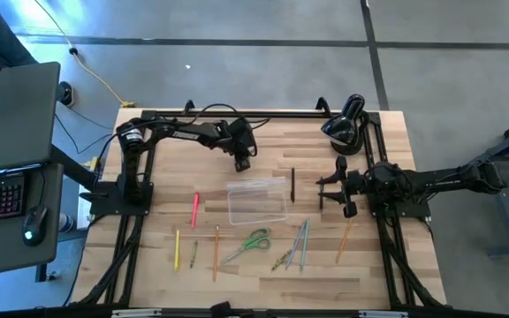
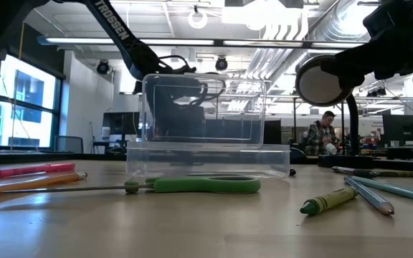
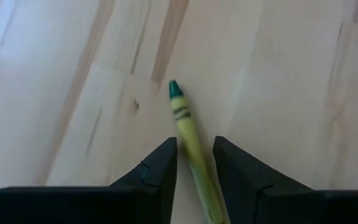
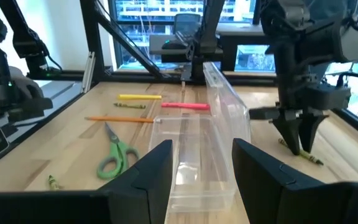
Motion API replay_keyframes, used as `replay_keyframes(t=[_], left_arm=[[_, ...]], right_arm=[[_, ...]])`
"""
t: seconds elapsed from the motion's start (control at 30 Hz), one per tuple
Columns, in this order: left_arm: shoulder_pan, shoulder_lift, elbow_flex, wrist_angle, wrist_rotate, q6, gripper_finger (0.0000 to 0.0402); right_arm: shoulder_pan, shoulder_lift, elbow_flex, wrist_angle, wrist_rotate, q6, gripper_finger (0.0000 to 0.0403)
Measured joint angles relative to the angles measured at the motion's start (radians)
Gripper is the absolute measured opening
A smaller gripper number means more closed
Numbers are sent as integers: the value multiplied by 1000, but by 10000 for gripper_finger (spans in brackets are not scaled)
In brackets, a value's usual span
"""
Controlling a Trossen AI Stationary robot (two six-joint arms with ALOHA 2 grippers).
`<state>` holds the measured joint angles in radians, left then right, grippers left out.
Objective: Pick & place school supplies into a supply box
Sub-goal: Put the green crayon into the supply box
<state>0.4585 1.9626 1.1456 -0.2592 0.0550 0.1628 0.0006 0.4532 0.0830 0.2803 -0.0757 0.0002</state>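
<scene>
we count one supply box [image 1: 230, 203], clear and with nothing lying in it, near the middle of the bench [image 1: 325, 291]; one pair of green-handled scissors [image 1: 250, 241]; and about ten thin sticks in all.

going left to right along the near side of the bench: one yellow pencil [image 1: 177, 250]; one pink pen [image 1: 195, 209], a little farther back and just left of the box; one short olive crayon [image 1: 193, 253]; one orange pencil [image 1: 216, 252]; then the scissors in front of the box; another short crayon [image 1: 283, 259]; what look like two greyish pencils [image 1: 302, 240] lying close together; one dark pencil [image 1: 292, 185] just beside the box's right end; and one brownish-orange pencil [image 1: 345, 240] farthest right.

the left gripper [image 1: 242, 164] points straight down behind the box, its tips at the bench; its fingers stand apart on either side of one more crayon, yellow-green with a green tip [image 3: 182, 115], which lies flat on the wood between them; we see no squeeze on it.

the right gripper [image 4: 201, 144] sits raised well over the bench to the right of the box, facing its short end; its fingers are spread wide and hold nothing, and the box lies ahead of them, near but apart.

one black rounded device [image 1: 343, 124] stands at the far right corner of the bench.
</scene>
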Motion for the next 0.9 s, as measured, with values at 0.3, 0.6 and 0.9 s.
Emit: replay_keyframes(t=[0.3,0.6,0.9], left_arm=[[0,2,-3,-24,25,-22,29],[-1,-4,-2,-143,2,-80,15],[-30,-59,-2,-403,-42,-257,25]], right_arm=[[0,0,0,-15,-3,47,146],[0,0,0,-17,-10,66,146],[0,0,0,-23,-10,75,146]])
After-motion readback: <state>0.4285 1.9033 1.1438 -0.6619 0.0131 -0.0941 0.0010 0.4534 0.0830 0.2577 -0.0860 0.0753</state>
